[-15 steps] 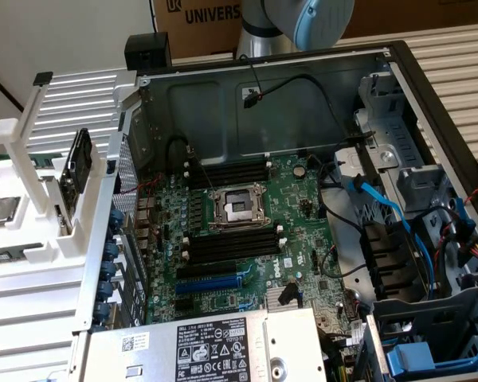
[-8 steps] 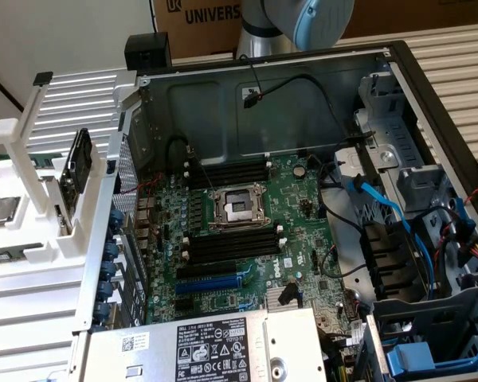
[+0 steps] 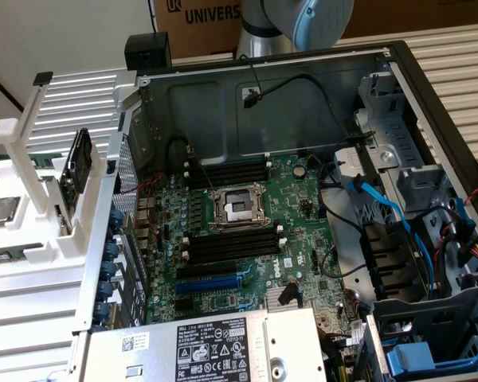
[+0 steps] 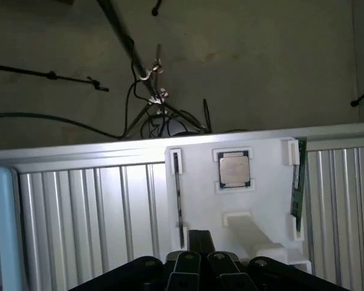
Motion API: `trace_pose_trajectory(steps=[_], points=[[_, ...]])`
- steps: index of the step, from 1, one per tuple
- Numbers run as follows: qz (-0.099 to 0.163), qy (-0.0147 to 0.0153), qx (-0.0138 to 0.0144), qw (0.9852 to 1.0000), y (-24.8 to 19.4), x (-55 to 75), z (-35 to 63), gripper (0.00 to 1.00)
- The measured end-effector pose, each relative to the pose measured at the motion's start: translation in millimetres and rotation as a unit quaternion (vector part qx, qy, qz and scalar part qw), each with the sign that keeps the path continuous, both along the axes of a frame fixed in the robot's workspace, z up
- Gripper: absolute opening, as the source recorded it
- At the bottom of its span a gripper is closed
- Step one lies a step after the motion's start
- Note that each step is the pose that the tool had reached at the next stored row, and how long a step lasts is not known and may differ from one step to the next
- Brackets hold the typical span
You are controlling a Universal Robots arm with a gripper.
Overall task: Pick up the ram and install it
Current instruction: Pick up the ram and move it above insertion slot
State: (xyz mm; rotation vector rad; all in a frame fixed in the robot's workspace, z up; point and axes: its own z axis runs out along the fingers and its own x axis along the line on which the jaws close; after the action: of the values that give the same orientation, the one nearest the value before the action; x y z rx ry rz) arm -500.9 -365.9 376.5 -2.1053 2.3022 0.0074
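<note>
The fingers (image 4: 195,241) of the gripper (image 4: 201,242) are pressed together with nothing between them. Just ahead of them is a white holder (image 4: 255,200), and they touch none of what it carries.

The ram (image 4: 299,182) stands on edge in a slot at one end of that holder, a thin dark green stick, apart from the fingers and off to one side of them. A CPU (image 4: 234,168) lies flat in a square recess near the middle. Another thin dark strip (image 4: 177,194) stands in a slot at the far end from the ram.

The holder rests on a table (image 4: 79,212) of ribbed, pale metal slats. Past the table's edge is a dull grey-brown surface crossed by black cables (image 4: 158,118) and thin rods.

In the exterior view the arm (image 3: 303,24) shows at the top, behind an open case (image 3: 223,103) that lies on the same ribbed table (image 3: 454,48). Inside is a green motherboard (image 3: 303,215) with a socket (image 3: 239,208) between two banks of black slots (image 3: 227,247), all bare, and a blue slot (image 3: 211,282) nearer the camera. A cardboard box (image 3: 215,16) stands behind the case, and a white wall (image 3: 64,32) shows at the exterior view's upper left.
</note>
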Motion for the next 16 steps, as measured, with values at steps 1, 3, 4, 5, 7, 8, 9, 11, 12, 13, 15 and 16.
trace_pose_trajectory(steps=[1,3,4,5,7,8,9,11,12,13,15,16], points=[[0.001,-0.0023,0.0,1.0,0.0,-0.6,-0.4,0.11],[0.004,-0.0073,0.0,1.0,0.0,-1.7,-1.6,0.11],[0.005,-0.0094,0.0,0.9999,0.0,-1.9,-2.3,0.11],[0.006,-0.0112,0.0,0.9999,0.0,-2.0,-3.3,0.11],[0.009,-0.0128,0.0,0.9999,0.1,-2.1,-4.8,0.11],[0.01,-0.0131,0.0,0.9999,0.0,-2.1,-5.3,0.11],[0.01,-0.0131,0.0,0.9999,0.0,-2.1,-5.5,0.11],[0.011,-0.0132,0.0001,0.9999,0.0,-2.1,-5.6,0.11],[0.011,-0.0134,0.0001,0.9999,0.8,-2.2,-5.8,0.11],[0.011,-0.0133,0.0001,0.9998,1.0,-2.2,-5.8,0.11],[0.011,-0.0132,0.0001,0.9998,1.0,-2.1,-5.7,0.11],[0.011,-0.0132,0.0001,0.9998,1.1,-2.1,-5.6,0.11]])
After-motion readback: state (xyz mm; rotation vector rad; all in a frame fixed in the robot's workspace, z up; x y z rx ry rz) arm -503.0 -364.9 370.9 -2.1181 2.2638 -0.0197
